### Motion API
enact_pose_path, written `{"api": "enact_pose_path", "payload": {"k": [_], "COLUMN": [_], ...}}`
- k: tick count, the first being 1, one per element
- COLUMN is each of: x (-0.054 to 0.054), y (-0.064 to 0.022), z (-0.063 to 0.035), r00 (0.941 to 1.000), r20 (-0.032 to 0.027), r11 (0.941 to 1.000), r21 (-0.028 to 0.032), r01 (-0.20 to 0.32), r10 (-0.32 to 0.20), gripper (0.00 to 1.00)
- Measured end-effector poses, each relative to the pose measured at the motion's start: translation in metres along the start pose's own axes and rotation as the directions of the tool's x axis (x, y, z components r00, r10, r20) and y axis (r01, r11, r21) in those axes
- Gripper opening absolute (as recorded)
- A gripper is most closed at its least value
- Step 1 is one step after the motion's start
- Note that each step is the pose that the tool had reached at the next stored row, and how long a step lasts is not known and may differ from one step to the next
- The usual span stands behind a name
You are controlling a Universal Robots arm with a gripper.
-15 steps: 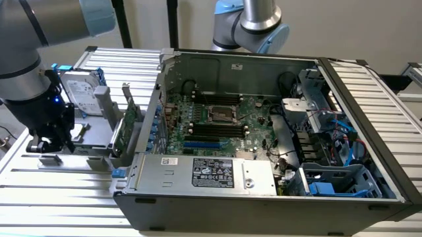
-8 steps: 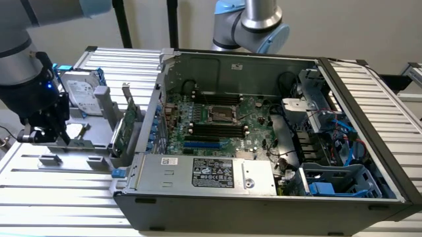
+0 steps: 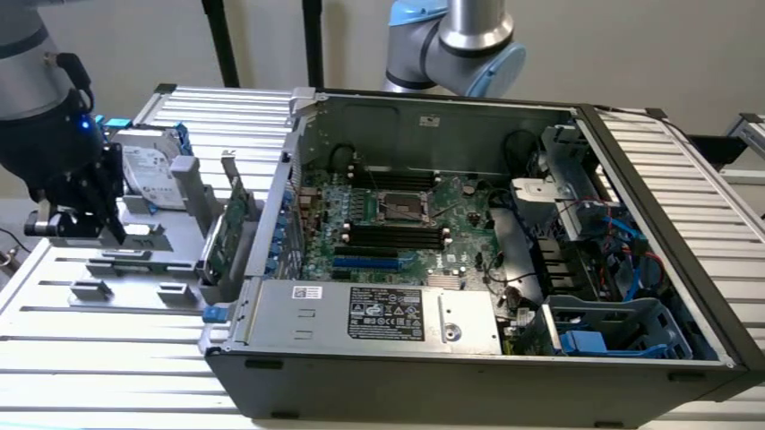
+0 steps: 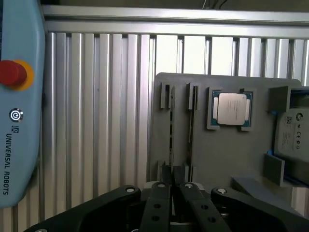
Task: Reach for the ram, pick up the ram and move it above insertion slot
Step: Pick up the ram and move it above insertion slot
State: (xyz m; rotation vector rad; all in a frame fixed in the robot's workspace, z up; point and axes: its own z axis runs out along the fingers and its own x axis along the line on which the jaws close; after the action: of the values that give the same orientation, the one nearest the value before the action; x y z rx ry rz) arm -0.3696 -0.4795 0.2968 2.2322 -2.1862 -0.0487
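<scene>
Ram (image 4: 171,137) is held edge-on, a thin dark strip in my gripper above its grey holder (image 4: 217,154)

the ram (image 4: 171,137), thin dark stick seen edge-on, held in my gripper above a narrow slot of the grey holder (image 4: 217,164), beside a second similar slot

Under my gripper (image 4: 172,182), slot posts (image 4: 165,96) on the fixture (image 4: 217,164) leave a narrow lane. Between it and the case (image 3: 358,376) stand the hard drive (image 3: 150,175) and expansion card (image 3: 227,237); the other side is table (image 4: 96,121), then a pendant (image 4: 19,96).
</scene>
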Motion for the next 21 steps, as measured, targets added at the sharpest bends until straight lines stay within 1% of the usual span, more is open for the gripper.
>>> {"api": "enact_pose_path", "payload": {"k": [7,12,16,21], "x": [0.000,0.001,0.002,0.002], "y": [-0.0142,-0.0283,-0.0422,-0.0607], "z": [-0.0281,-0.0487,-0.0622,-0.0756], "r00": [0.9997,0.9993,0.9990,0.9986], "r20": [0.0167,0.0278,0.0338,0.0383], "r11": [0.9999,0.9997,0.9996,0.9993], "r21": [0.0002,0.0007,0.0009,0.0008], "r01": [0.016,0.024,0.030,0.037], "r10": [-0.016,-0.024,-0.030,-0.037], "gripper": [0.13,0.13,0.13,0.13]}}
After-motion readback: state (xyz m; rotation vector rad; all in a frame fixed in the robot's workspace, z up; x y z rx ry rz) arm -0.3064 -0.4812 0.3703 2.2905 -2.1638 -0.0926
